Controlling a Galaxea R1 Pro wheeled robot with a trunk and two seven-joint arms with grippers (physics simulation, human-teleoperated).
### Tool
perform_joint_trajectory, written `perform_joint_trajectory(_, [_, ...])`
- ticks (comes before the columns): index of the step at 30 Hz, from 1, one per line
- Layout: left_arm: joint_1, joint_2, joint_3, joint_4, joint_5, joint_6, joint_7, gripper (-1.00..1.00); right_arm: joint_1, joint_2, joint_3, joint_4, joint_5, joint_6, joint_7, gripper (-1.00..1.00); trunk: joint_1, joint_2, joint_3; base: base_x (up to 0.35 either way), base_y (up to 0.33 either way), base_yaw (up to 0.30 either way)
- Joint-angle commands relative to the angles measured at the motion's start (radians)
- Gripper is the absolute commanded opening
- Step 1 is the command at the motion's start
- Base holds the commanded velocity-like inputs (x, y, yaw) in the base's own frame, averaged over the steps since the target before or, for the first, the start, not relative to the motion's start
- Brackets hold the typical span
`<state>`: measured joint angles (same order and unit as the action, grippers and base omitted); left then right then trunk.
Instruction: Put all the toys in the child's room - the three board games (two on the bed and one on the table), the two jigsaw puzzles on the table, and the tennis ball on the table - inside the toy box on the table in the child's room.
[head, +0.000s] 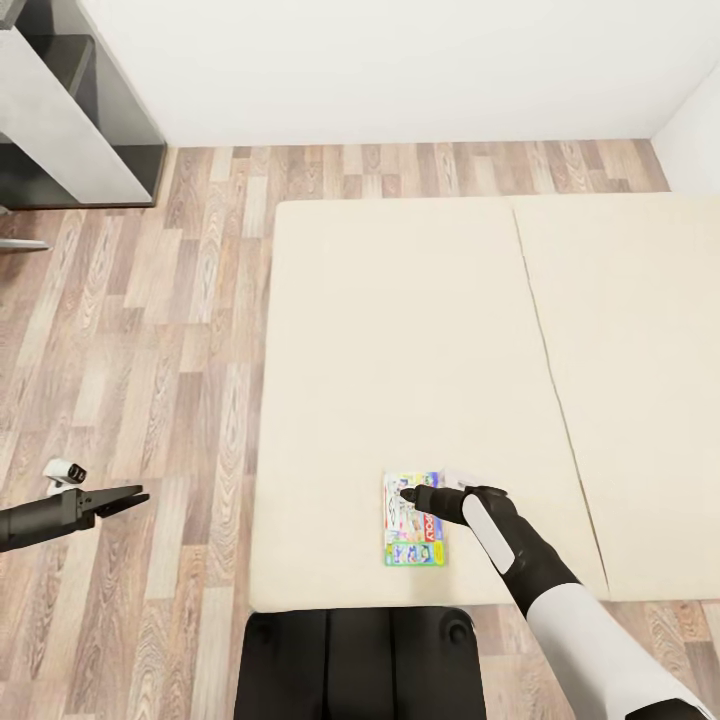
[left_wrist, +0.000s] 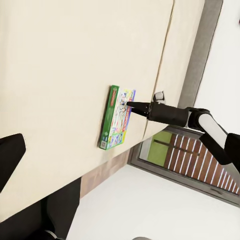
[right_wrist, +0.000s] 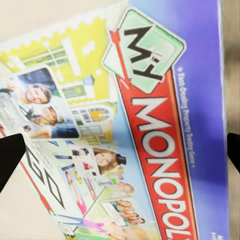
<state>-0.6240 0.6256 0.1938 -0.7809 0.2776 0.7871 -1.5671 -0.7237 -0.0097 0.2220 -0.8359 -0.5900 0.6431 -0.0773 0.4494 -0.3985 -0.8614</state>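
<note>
Right gripper (head: 408, 493) is hovering right over the flat colourful cardboard board game box (head: 414, 519), its black fingers (right_wrist: 11, 156) sitting wide apart at either side of the printed cover in the right wrist view, so it's open and not clamped on anything; whether the tips are actually touching the lid, I can't tell; the box is lying flat on the wide cream mattress of the bed (head: 400, 350), close to the near edge, with a red logo strip and green sides showing; from the left wrist view you can see the same box (left_wrist: 116, 117) with the right arm's dark fingertips pointing down at its top; left gripper (head: 138, 497) is hanging out over the wood plank floor (head: 150, 330) well away from the bed, jaws wide open with nothing between them; dark grey shelf unit (head: 80, 110) is standing against the white wall (head: 400, 60) in the far corner.
</note>
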Motion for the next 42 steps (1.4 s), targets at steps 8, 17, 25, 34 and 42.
perform_joint_trajectory(8, [0.000,0.000,-0.001,0.000,0.000,0.011,-0.004,1.00,0.000,-0.001,0.003,-0.002,-0.010,0.005,-0.009,1.00,0.001,-0.002,-0.001,0.000,0.106,0.000])
perform_joint_trajectory(17, [0.000,0.002,-0.001,0.000,0.000,0.011,-0.004,1.00,0.000,-0.006,0.003,0.000,-0.010,0.011,-0.011,1.00,0.001,-0.002,-0.001,0.000,0.030,0.000])
perform_joint_trajectory(25, [0.000,0.002,-0.001,0.000,0.000,0.011,-0.004,1.00,0.000,-0.013,0.005,0.007,-0.013,0.013,-0.011,1.00,0.001,-0.002,-0.001,0.000,0.001,0.000])
perform_joint_trajectory(34, [0.000,0.002,-0.001,0.000,0.001,0.011,-0.004,1.00,0.000,-0.013,0.005,0.007,-0.013,0.013,-0.009,1.00,0.001,-0.002,-0.001,0.000,0.000,0.000])
perform_joint_trajectory(42, [0.000,0.002,-0.001,0.000,0.000,0.011,-0.004,1.00,0.000,-0.008,0.005,0.008,-0.013,0.013,-0.010,1.00,0.001,-0.002,-0.001,0.000,0.000,0.000])
